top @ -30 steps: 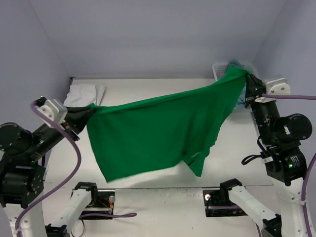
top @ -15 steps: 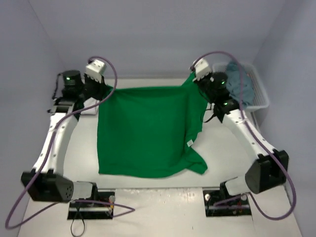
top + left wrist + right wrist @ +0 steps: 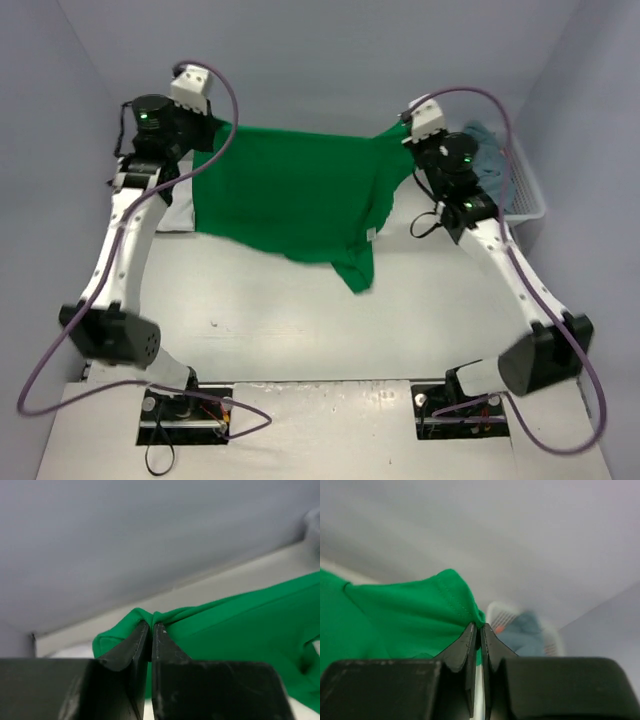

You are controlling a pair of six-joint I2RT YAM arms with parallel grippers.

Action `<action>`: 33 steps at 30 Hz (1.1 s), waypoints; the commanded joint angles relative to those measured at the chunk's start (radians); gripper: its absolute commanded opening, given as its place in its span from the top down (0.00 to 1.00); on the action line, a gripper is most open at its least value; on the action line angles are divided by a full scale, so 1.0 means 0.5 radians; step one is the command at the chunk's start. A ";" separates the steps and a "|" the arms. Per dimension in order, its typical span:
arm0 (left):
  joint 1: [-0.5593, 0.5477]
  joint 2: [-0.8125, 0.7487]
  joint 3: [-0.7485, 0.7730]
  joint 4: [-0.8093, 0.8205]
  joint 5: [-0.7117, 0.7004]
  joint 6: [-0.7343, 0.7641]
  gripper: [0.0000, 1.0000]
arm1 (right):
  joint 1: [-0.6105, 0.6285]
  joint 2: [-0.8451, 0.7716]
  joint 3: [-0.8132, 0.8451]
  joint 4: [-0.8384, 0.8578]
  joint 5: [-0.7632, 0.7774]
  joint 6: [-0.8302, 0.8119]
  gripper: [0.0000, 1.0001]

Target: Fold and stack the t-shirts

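Left gripper (image 3: 151, 626) is pinched tight on 1 far corner of the bright green cloth t-shirt (image 3: 300, 200); right gripper (image 3: 480, 626) clamps the other; the shirt stretches between them over the far half of the pale table (image 3: 300, 330); a white cloth t-shirt (image 3: 178, 212) lies far left; a dull teal-blue cloth t-shirt (image 3: 490, 160) sits in the white plastic lattice basket (image 3: 527, 200) far right.
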 commanded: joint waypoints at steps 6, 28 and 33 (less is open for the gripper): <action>-0.018 -0.970 -0.033 0.038 0.312 -0.085 1.00 | -0.013 -0.867 0.158 -0.103 0.019 0.115 1.00; 0.053 -1.175 0.295 -0.788 0.559 0.304 1.00 | -0.074 -1.013 0.456 -0.528 -0.141 0.036 1.00; 0.047 -0.408 0.650 -0.769 0.390 0.550 1.00 | -0.074 -0.424 0.603 -0.469 -0.199 -0.032 1.00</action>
